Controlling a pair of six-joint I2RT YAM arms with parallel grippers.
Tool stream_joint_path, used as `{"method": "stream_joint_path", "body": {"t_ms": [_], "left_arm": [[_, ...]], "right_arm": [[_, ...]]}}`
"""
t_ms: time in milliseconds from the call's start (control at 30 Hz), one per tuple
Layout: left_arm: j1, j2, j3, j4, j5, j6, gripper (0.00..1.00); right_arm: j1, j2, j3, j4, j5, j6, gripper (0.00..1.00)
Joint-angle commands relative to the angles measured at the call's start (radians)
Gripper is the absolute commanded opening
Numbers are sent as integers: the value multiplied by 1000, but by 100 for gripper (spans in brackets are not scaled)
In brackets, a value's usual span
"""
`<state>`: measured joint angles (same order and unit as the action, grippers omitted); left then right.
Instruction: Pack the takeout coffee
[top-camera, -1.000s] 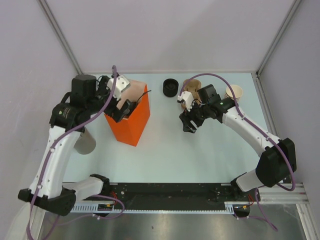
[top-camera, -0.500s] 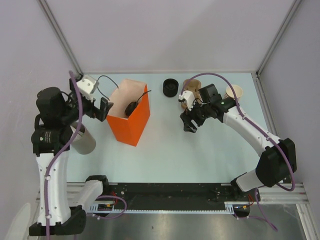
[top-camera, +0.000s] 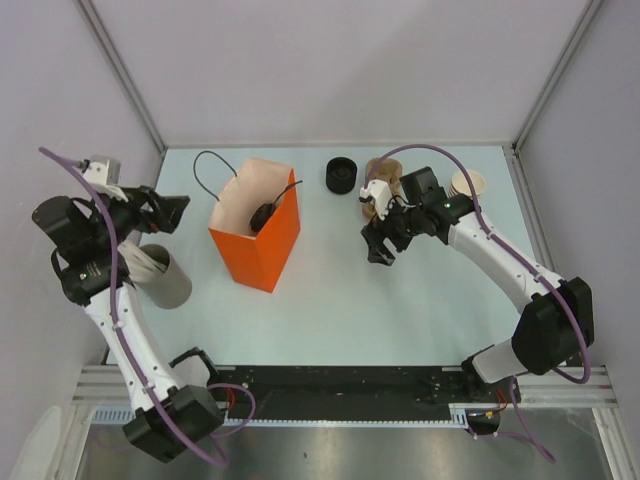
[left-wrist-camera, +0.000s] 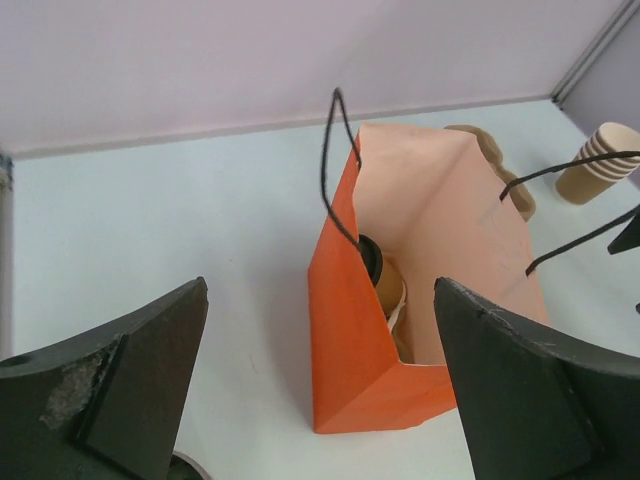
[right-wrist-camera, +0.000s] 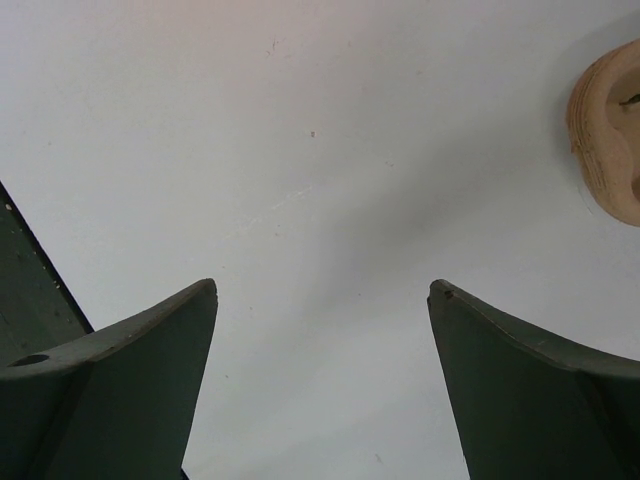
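Observation:
The takeout coffee, a tan paper cup (left-wrist-camera: 388, 290) with a black lid (top-camera: 264, 213), lies tilted inside the open orange paper bag (top-camera: 258, 250). In the left wrist view the bag (left-wrist-camera: 370, 350) stands ahead of me with its black cord handles up. My left gripper (top-camera: 172, 212) is open and empty, well left of the bag; it also shows in its own wrist view (left-wrist-camera: 320, 290). My right gripper (top-camera: 378, 246) is open and empty, low over the bare table right of the bag, as its wrist view (right-wrist-camera: 322, 288) shows.
A black lid stack (top-camera: 341, 175) sits at the back middle. The brown cup carrier (top-camera: 383, 178) is behind my right wrist, its edge in the right wrist view (right-wrist-camera: 612, 140). A tan cup stack (top-camera: 468, 183) stands at the back right. A grey cylinder (top-camera: 168, 280) stands near the left arm.
My left gripper has drawn back from over the bag to the far left and is empty. The lidded cup now shows inside the bag. The right arm has not moved.

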<state>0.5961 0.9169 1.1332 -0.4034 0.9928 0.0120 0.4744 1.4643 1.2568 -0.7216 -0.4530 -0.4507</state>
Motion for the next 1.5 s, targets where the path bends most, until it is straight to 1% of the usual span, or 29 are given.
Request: {"method": "stream_joint_path", "body": {"t_ms": [0, 33, 100, 233, 433, 1067, 1467], "left_arm": [[44, 16, -87, 198, 142, -159, 99], [44, 5, -119, 234, 148, -171, 99], [44, -10, -138, 251, 152, -184, 99], [44, -49, -145, 229, 141, -153, 99], [44, -81, -196, 265, 138, -172, 99], [44, -90, -286, 345, 129, -198, 99], [42, -87, -303, 356, 113, -190, 99]], "right_arm": [[-2, -42, 0, 8, -18, -19, 95], [-2, -39, 0, 7, -19, -20, 96], [-3, -39, -2, 7, -21, -23, 100], [-3, -41, -2, 5, -23, -25, 100], [-10, -39, 0, 13, -16, -14, 100], [-26, -44, -2, 21, -26, -2, 100], [-45, -47, 0, 27, -36, 7, 100]]}}
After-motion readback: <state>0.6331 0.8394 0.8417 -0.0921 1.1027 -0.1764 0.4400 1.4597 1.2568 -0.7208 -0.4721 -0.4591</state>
